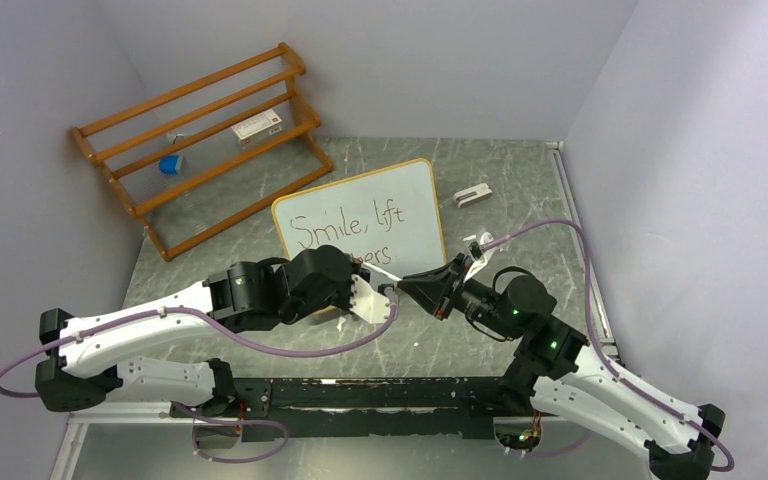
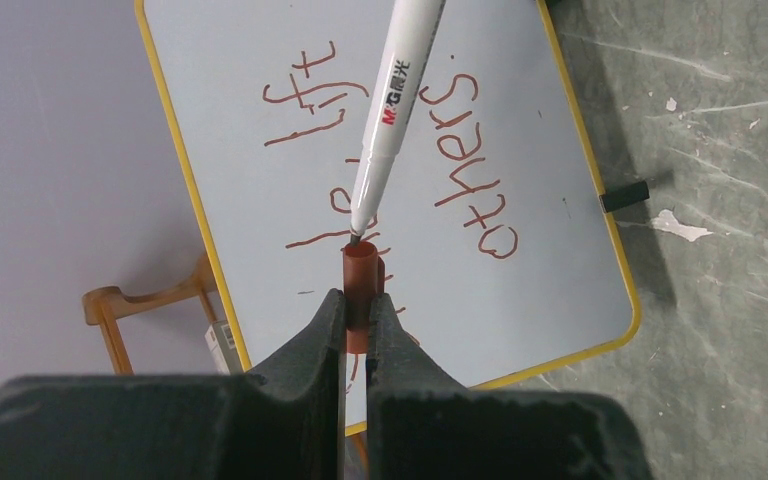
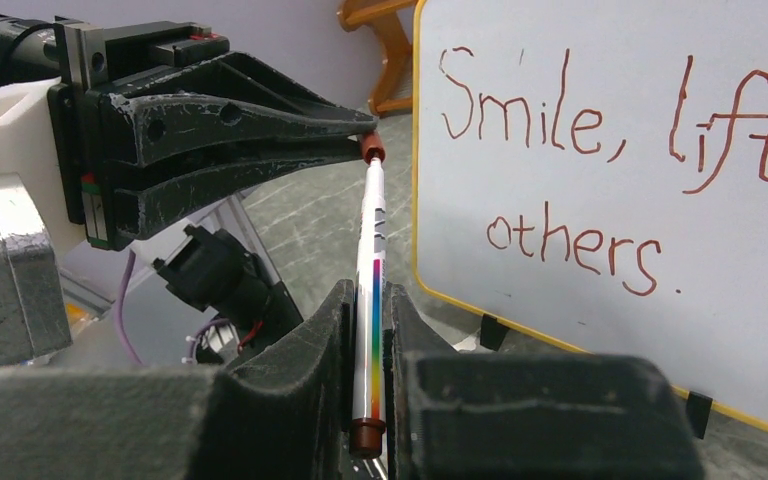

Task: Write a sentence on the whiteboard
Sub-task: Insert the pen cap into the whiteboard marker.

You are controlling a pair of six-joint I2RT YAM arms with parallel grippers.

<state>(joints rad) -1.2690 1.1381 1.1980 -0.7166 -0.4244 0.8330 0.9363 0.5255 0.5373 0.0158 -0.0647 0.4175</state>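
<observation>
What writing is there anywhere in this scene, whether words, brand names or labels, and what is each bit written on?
"Smile, lift others." – red-brown handwritten sentence, two lines, on the white yellow-edged whiteboard.
"M&G", with two Chinese characters beside it – printed on the white marker pen.
Label on the small white box in the orange-brown slatted wooden rack – too small to read.
</observation>
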